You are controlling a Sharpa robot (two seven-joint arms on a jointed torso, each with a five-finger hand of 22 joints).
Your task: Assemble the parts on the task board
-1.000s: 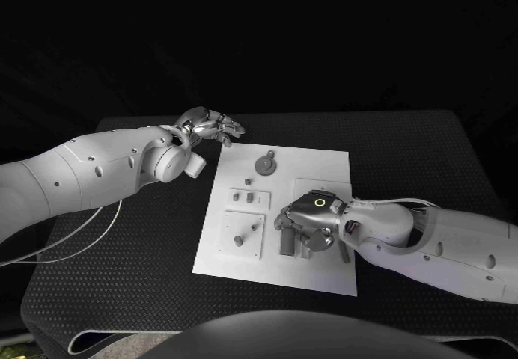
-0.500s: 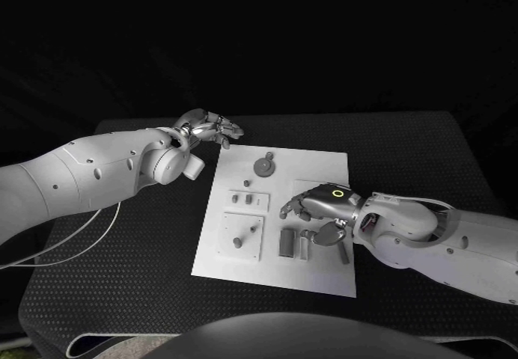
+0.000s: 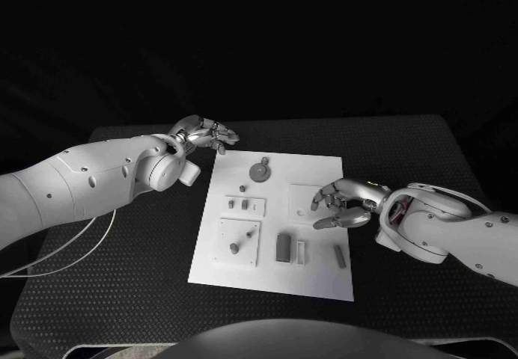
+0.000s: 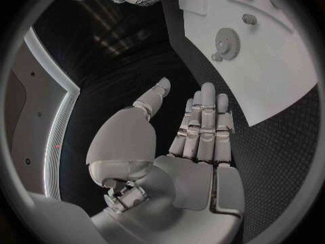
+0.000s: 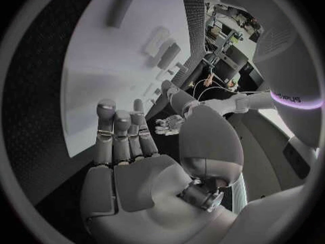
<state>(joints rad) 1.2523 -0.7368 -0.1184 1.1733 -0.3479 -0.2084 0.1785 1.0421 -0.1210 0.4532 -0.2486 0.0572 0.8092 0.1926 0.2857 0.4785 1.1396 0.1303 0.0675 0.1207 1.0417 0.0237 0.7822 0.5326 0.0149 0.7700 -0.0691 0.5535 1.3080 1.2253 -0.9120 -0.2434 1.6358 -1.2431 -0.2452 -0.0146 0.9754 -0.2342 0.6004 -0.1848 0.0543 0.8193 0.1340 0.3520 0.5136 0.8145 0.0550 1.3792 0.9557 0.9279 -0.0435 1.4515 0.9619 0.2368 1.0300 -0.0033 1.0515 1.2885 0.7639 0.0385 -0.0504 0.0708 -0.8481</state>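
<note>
Since a second ago, the silver right hand [image 3: 343,203] has lifted off the flat white rectangular task board [image 3: 324,168] toward its right edge, fingers spread and empty. Small grey bar-shaped parts [image 3: 285,247] lie on the board's near half, well away from a toothed grey gear [image 3: 260,171]. At the far left corner, over the textured black tabletop [image 3: 129,269], the silver left hand [image 3: 205,133] hovers, fingers straight, holding nothing.

overhead head view, wrist views sharing task board [image 3: 324,168]

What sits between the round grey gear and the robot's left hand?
Nothing: in the head view, bare white task board separates the round grey gear from the left hand.
</note>
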